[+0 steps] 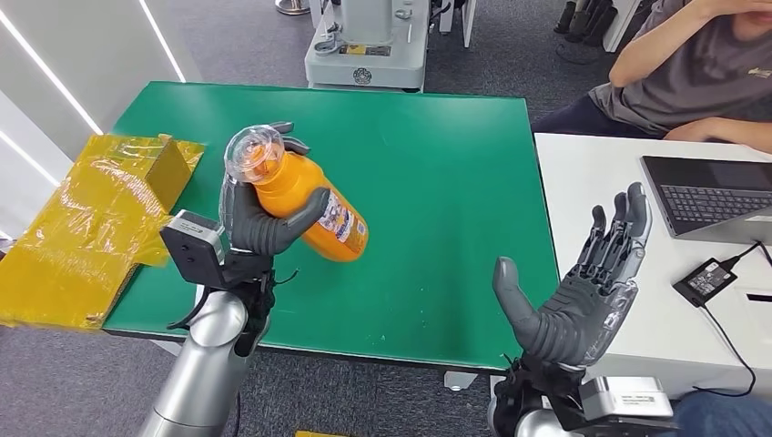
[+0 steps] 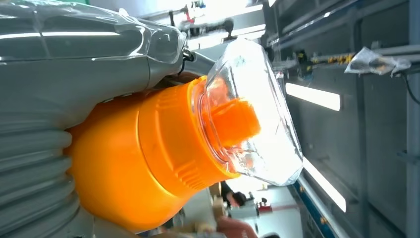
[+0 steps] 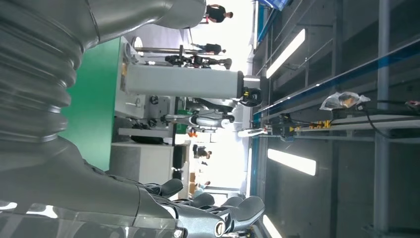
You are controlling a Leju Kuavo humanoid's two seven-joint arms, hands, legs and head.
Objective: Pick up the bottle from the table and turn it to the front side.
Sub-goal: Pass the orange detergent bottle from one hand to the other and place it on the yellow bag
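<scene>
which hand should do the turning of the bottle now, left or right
Left. The left robot hand already grips the orange bottle, lifted and tilted over the green table. The right robot hand is open, fingers up, well apart from it, so at most it could support.

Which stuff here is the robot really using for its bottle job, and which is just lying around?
For the job:
- orange bottle with a clear cap, held up by the left hand
- right hand, open and holding nothing
- green table

Just lying about:
- yellow wrapped box
- laptop
- black charger
- a person sitting nearby
</scene>
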